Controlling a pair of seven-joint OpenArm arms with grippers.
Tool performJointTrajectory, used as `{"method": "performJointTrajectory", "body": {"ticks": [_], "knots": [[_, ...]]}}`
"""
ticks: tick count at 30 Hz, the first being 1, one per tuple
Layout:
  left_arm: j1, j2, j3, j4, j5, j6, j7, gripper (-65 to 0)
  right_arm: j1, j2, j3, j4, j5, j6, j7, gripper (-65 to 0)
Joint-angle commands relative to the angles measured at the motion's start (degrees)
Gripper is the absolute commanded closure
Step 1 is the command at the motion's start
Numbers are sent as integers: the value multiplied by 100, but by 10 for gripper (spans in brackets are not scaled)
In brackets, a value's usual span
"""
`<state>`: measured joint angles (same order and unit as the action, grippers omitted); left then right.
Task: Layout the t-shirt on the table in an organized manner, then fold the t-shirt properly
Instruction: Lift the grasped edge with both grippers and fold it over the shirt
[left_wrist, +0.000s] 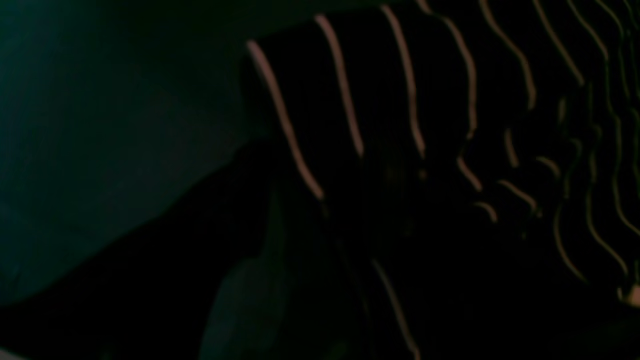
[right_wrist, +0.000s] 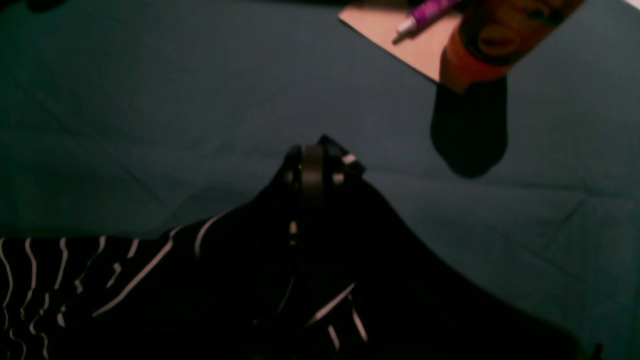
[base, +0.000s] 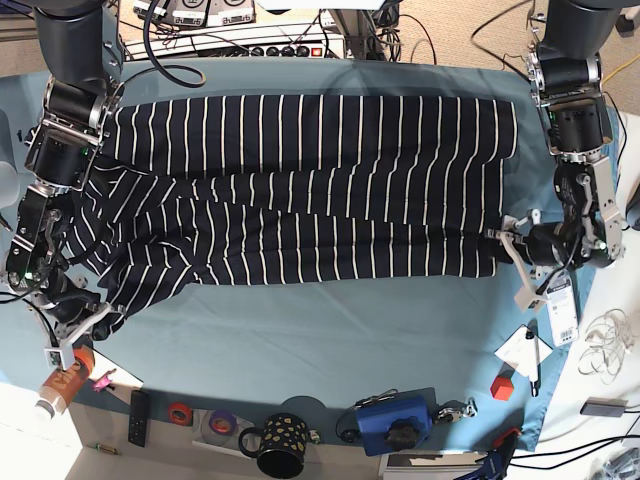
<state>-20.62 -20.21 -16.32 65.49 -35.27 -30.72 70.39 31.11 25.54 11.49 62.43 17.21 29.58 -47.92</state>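
Note:
The t-shirt (base: 300, 190), dark navy with thin white stripes, lies spread wide across the teal table (base: 320, 330), folded lengthwise into a long band. My left gripper (base: 510, 260) sits at the shirt's right edge in the base view, open, its fingers straddling the hem. The left wrist view is very dark and shows the striped t-shirt (left_wrist: 450, 125) close up beside the bare table (left_wrist: 100, 125). My right gripper (base: 98, 316) is at the shirt's lower left corner. In the right wrist view the right gripper (right_wrist: 315, 167) is shut on a pinched peak of the t-shirt (right_wrist: 225, 280).
An orange bottle (base: 62, 382) stands at the front left corner, and the same orange bottle (right_wrist: 495, 40) with a purple pen (right_wrist: 425, 15) shows ahead of the right gripper. A black mug (base: 280, 445), blue device (base: 395, 420), red cube (base: 501, 385) and tape rolls (base: 180, 412) line the front edge.

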Motion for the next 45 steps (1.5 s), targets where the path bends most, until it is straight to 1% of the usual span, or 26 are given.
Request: {"method": "performJointTrajectory", "body": {"ticks": [1,4,6,7,9,12,13,15,17,21,22,24,25,27,30,32,33,36,39,41,45], "knots": [[-81,-63,-9,-39,50,7,96,-301,190,96,20,83,72,-2,144,0],[-85,-63,-9,-76,-17,7,179,-301,190,96,20,83,72,-2,140,0],[-105,-83,-9,-76,-380,2,258,-298,190,98,20,83,72,-2,136,0],[-118,-94,-9,-76,-579,-17,299,-281,188,96,20,83,72,-2,131,0],[-140,-94,-9,-72,-861,-20,332,-211,190,98,20,83,70,-2,111,0],[-144,-94,-9,-72,-1139,-22,328,-46,190,98,20,83,72,-2,94,0],[-144,-94,-9,-72,-1207,-39,323,0,188,96,20,83,70,-2,92,0],[-144,-94,-9,-72,-1237,-37,223,0,190,98,20,83,70,-2,94,0],[-144,-125,-9,-72,-1235,-35,-4,0,190,96,20,83,70,-2,96,0],[-164,-299,-9,-72,-1182,-37,-822,0,190,96,20,83,70,-2,127,0],[-199,-361,-9,-72,-1051,-37,-1027,0,190,98,20,83,70,-2,133,0],[-319,-468,-9,-72,-494,-13,-1338,0,190,98,20,83,68,-2,153,0],[-380,-518,-9,-72,-273,92,-1438,0,190,98,20,83,66,-2,160,0],[-466,-588,-9,-72,-155,234,-1493,0,188,96,20,83,48,-4,212,0],[-494,-549,-7,-72,-157,221,-1484,0,190,96,20,83,-168,-7,457,0],[-490,-516,-7,-72,-157,223,-1484,0,190,96,20,81,-442,-63,695,0],[-490,-505,-7,-72,-155,223,-1488,0,192,98,22,81,-608,-142,841,0],[-492,-507,-7,-72,-155,225,-1499,0,192,101,22,81,-1084,-549,1298,0],[-492,-511,-7,-72,-138,223,-1499,0,197,101,22,81,-1434,-826,1696,0],[-492,-522,-7,-72,-48,223,-1578,0,210,98,22,74,-1473,-850,1904,0],[-492,-551,-9,-72,190,227,-1958,0,240,79,20,66,-1469,-846,2129,0]]}}
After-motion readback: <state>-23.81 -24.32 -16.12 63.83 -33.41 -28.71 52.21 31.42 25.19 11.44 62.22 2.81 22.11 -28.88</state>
